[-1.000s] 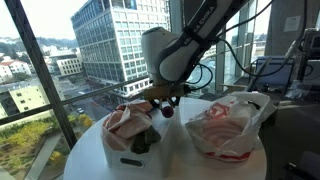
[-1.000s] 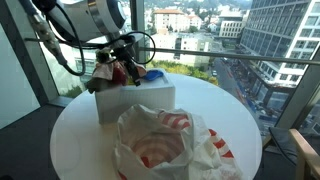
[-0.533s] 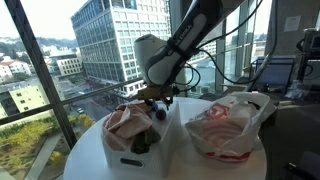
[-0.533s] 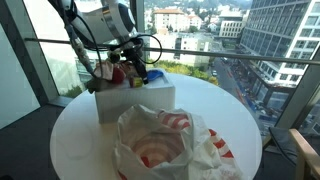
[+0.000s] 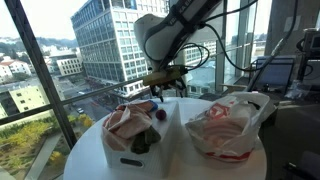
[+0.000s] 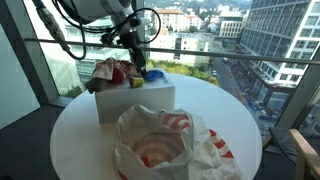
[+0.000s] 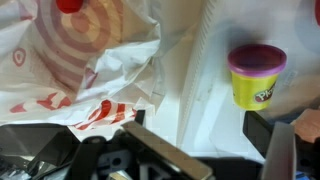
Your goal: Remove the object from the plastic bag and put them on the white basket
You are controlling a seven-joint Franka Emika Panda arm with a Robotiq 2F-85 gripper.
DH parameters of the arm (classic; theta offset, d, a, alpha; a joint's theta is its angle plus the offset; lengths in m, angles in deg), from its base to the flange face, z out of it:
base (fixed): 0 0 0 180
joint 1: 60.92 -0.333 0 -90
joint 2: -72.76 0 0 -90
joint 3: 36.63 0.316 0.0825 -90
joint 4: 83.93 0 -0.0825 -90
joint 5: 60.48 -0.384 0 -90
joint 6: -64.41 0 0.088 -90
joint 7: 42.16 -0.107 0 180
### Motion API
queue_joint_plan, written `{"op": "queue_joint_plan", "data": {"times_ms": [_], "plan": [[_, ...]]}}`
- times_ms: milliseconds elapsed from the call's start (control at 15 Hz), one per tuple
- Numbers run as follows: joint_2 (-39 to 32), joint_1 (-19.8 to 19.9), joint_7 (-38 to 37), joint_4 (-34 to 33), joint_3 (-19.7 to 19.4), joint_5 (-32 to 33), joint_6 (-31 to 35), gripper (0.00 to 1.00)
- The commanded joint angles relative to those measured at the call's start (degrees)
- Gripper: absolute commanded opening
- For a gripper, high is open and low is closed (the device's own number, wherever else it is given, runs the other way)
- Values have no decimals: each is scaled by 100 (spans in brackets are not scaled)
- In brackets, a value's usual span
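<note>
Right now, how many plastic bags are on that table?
1. One bag lies open on the table, beside the white basket; cloths are bunched on top of that basket. Other bags may be hidden underneath it.

Under me is a round white tabletop [image 6: 85, 145], seen in both exterior views [image 5: 85, 152], set close to the big windows. Two things rest directly on it. The white basket [image 6: 135, 103] is a boxy, straight-walled container that sits upside down toward the window-side edge. The plastic bag [image 6: 160, 148] is white with red print and lies crumpled, its mouth gaping upward. In an exterior view, the plastic bag [image 5: 228, 125] lies beside the white basket [image 5: 130, 160], with a narrow strip of bare tabletop between them. My wrist view shows the bag's [image 7: 70, 60] wrinkled film and red rings up close.
</note>
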Motion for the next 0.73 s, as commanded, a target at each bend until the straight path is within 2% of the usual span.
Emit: {"op": "queue_joint_plan", "data": {"times_ms": [0, 200, 333, 400, 667], "plan": [[931, 193, 435, 624, 109, -413, -630, 100], [1693, 418, 892, 1129, 122, -736, -882, 100], [2245, 621, 1125, 1575, 80, -972, -565, 100], [1552, 562, 841, 987, 192, -722, -827, 100], [2147, 774, 1051, 1439, 215, -863, -749, 100]]}}
